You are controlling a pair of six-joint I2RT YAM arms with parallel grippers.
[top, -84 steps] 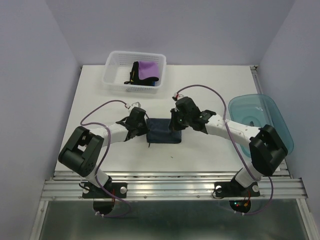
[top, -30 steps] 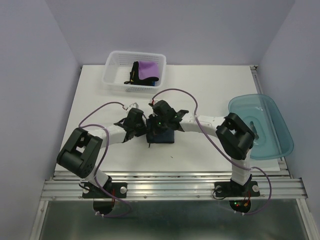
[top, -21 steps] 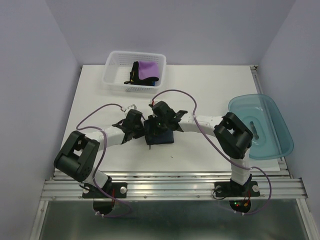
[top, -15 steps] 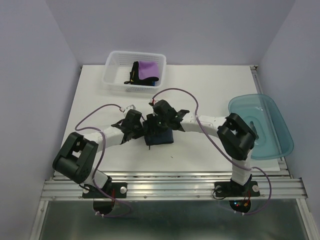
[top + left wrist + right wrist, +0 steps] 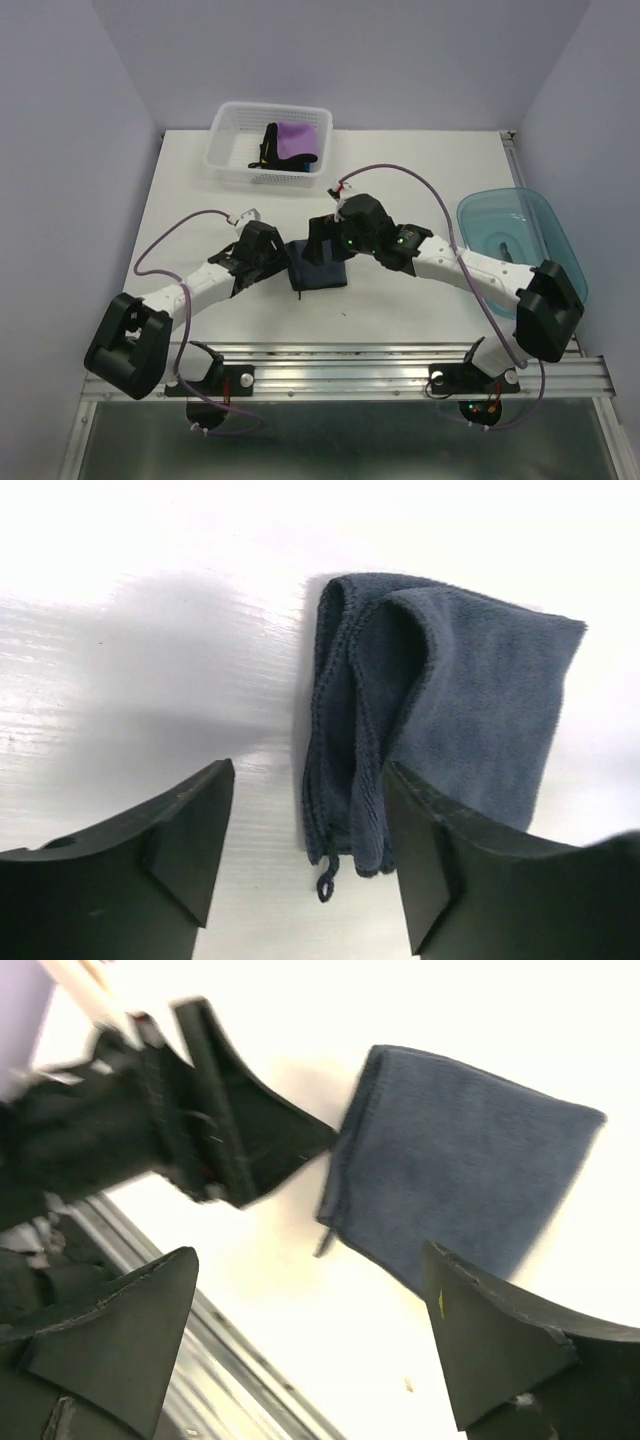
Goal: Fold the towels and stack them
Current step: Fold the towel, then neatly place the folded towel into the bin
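Observation:
A dark navy-grey towel [image 5: 320, 272] lies folded on the white table, about in the middle. In the left wrist view the towel [image 5: 460, 700] shows its layered folded edge and a small loop at the near corner. My left gripper [image 5: 275, 258] stands open just left of it; my left gripper [image 5: 308, 780] has that folded edge low between its jaws, not pinched. My right gripper [image 5: 327, 238] hovers open above the towel's far edge. The right wrist view shows the towel [image 5: 470, 1160] below my right gripper [image 5: 310, 1260]. A purple towel [image 5: 298, 137] and a black towel [image 5: 270, 146] lie in the basket.
The white mesh basket [image 5: 225, 155] stands at the far left-centre of the table. A translucent blue tub [image 5: 475, 215] sits at the right edge beside the right arm. A metal rail [image 5: 340, 370] runs along the near edge.
Both grippers have opened and let go of the navy-grey towel, now folded narrower than before. The right arm has risen; the left has eased off to the left.

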